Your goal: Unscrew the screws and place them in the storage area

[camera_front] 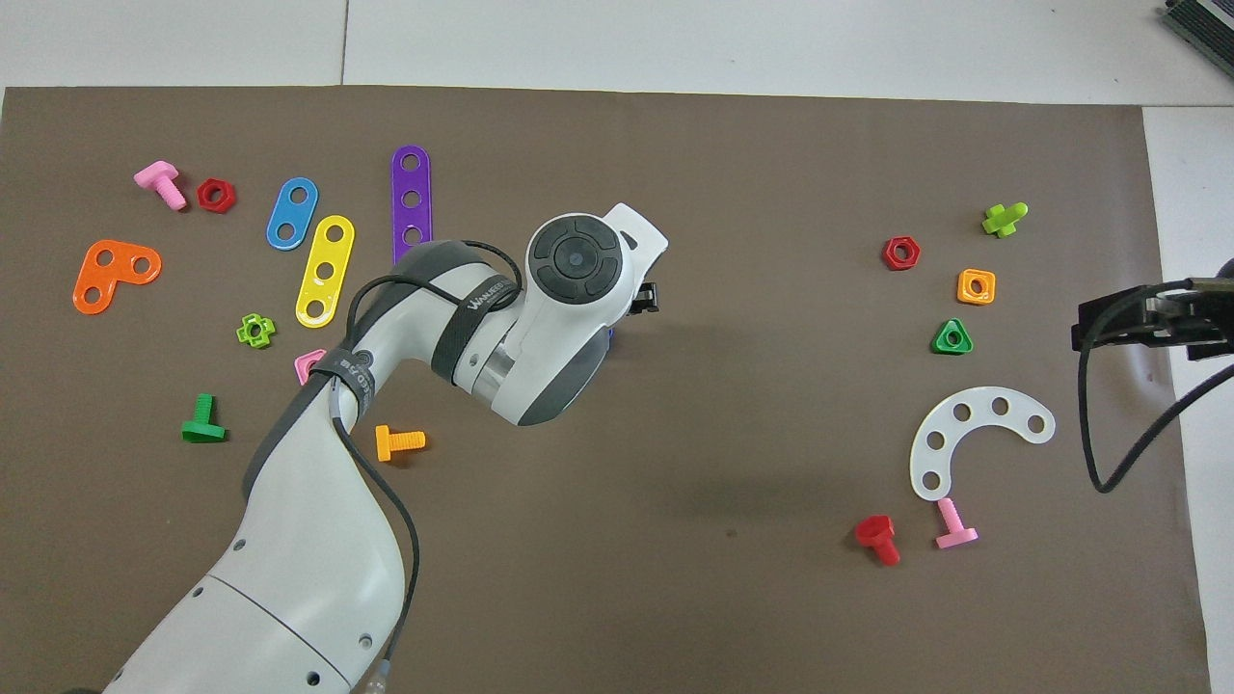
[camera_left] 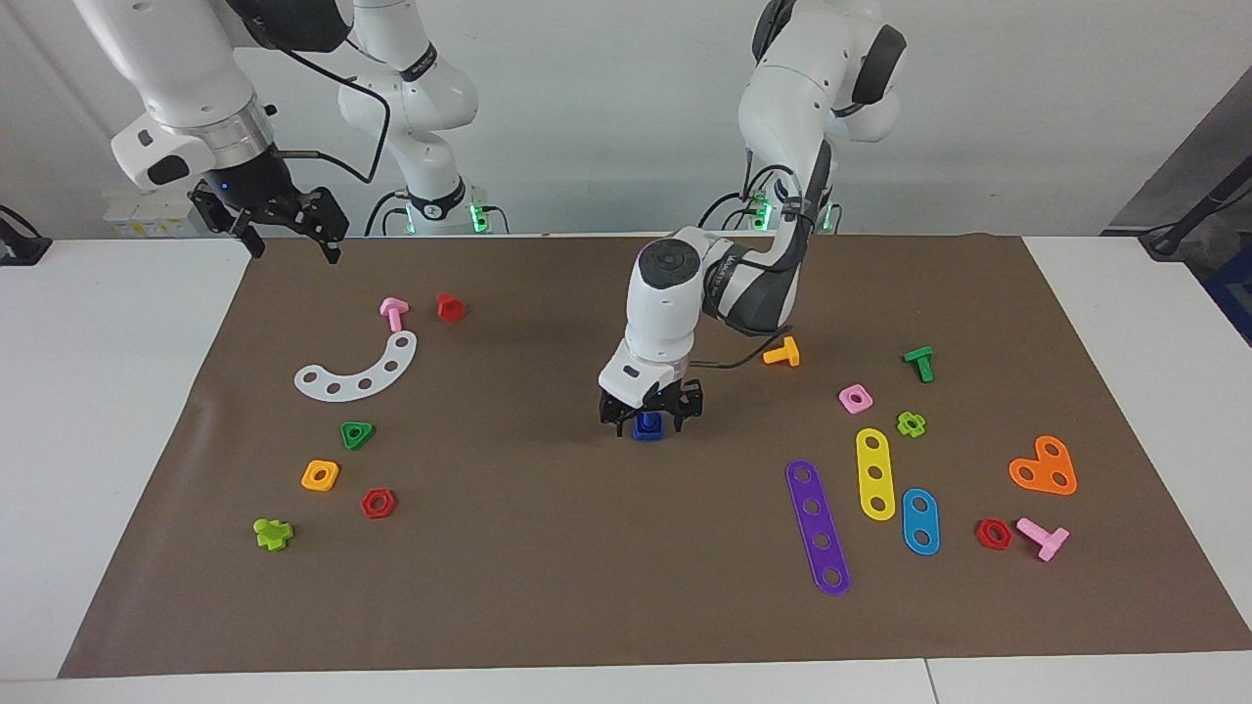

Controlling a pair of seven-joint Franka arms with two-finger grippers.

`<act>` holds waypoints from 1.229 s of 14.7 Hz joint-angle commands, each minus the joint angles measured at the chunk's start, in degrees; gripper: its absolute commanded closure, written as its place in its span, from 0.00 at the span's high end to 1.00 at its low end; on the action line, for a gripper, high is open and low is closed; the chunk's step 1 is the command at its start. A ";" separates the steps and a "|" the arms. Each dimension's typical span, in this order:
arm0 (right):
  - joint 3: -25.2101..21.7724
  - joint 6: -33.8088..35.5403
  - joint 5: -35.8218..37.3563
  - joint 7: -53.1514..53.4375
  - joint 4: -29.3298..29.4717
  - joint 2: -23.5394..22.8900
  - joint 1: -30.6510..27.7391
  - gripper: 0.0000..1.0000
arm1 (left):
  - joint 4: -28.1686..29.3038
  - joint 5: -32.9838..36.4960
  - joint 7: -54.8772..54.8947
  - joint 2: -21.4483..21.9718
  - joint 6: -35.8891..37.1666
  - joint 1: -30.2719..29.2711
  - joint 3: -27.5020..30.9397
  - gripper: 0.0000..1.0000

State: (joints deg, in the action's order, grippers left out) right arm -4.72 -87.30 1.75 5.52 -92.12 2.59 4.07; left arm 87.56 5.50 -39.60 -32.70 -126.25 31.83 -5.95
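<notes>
Jaws, left: the left gripper (camera_left: 649,422) stands low over the middle of the brown mat (camera_left: 548,606), its jaws spread wide to either side of the dark-blue bolt (camera_left: 647,426); they flank it, but whether the tips press on it I cannot tell.
Jaws, right: the right gripper (camera_left: 286,223) waits in the air over the middle of the mat's right edge at the right arm's end, jaws apart and empty.
Bolt, place: it sits at the centre of the mat, on the surface, well apart from the orange bolt (camera_left: 782,353) and the purple strip (camera_left: 818,528); from overhead the left wrist hides nearly all of it.
Bolt, axis: it appears to stand upright, long axis vertical, a narrower part on top and a broader dark-blue base below; whether that base is a separate nut I cannot make out.
Step in hand: by my reading, taking hold of the bolt for unscrewing.
Next move: it likely calls for the jaws to close squarely on the upper part, then a turn about the vertical axis, the base kept from spinning along.
Storage area: none is marked that I can see.
</notes>
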 commanded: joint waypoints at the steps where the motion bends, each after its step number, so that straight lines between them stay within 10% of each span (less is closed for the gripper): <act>1: 0.41 0.64 -0.43 -1.30 -0.52 0.93 -0.56 1.00 | 1.64 1.01 2.50 0.10 -1.19 0.25 0.42 0.98; 18: 0.41 0.64 -0.43 -1.30 -0.52 0.93 -0.56 1.00 | 5.87 0.74 4.88 0.98 -1.98 0.60 -0.38 0.89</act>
State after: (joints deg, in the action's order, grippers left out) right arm -4.72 -87.30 1.75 5.52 -92.12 2.59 4.07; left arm 91.60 5.50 -35.10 -33.04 -127.51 31.93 -6.71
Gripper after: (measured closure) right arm 0.000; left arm 0.084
